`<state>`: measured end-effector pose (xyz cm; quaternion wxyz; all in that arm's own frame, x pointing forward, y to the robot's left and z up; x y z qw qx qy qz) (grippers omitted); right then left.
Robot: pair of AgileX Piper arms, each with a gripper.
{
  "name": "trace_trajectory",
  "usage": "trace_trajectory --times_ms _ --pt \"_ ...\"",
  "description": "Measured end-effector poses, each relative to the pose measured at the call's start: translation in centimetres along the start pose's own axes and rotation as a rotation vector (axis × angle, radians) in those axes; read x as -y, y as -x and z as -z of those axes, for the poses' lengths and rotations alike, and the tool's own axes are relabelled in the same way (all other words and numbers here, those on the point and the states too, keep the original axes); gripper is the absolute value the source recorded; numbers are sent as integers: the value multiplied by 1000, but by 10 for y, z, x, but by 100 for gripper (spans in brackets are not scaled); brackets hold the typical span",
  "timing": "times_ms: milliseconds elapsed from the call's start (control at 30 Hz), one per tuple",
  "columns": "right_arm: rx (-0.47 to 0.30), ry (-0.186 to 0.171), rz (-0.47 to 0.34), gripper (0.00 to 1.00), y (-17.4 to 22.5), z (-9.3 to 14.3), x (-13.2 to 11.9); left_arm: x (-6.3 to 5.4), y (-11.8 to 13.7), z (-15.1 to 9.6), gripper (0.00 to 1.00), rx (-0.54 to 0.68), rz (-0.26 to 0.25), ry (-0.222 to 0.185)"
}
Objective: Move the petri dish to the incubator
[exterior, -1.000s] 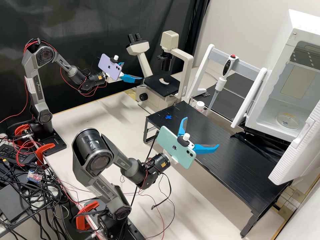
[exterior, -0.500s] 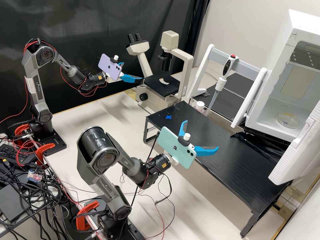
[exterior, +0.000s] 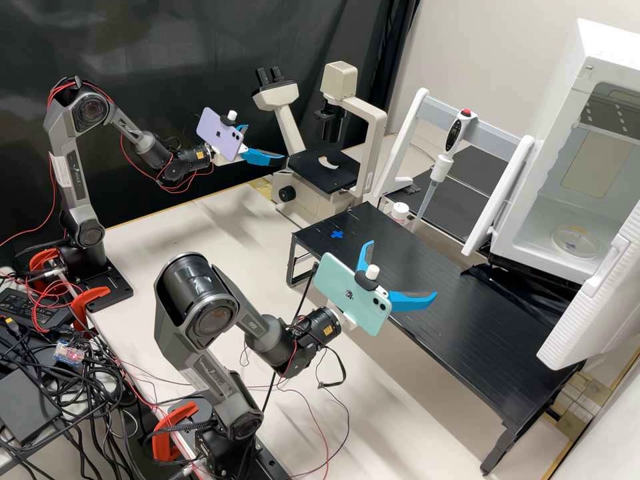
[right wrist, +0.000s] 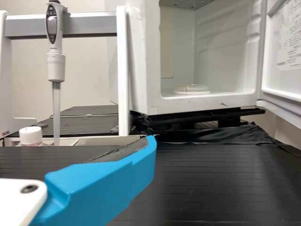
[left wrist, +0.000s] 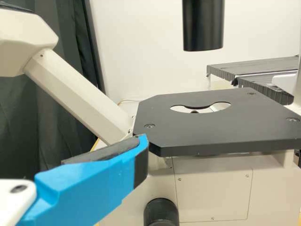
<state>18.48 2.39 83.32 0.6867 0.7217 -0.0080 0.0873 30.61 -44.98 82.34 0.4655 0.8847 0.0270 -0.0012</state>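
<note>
The right gripper (exterior: 402, 270), fingers spread wide and holding nothing, hangs over a black platform (exterior: 480, 333); the left gripper (exterior: 265, 143), also spread and empty, is well off to its left. Ahead of the right gripper stands the open incubator (exterior: 557, 133), petri dish (exterior: 575, 241) flat inside. Reaching in this wide could snag the opening's rim (right wrist: 211, 103) or knock the dish.

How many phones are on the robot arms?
2: a light-purple rectangular phone on the dark grey left arm, and a mint-green rectangular phone on the dark grey right arm.
</note>
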Motion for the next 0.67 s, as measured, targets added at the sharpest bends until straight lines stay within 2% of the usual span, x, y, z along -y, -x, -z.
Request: trace_trajectory --times_ms 233,467,533,667 --pt "-24 40 28 100 0 4 5 0 0 0 100 0 0 0" --pt "-42 54 43 100 0 7 8 0 0 0 100 0 0 0" --pt "-39 37 34 100 -1 7 6 0 0 0 100 0 0 0" --pt "-26 -31 8 100 -3 5 1 0 0 0 100 0 0 0"
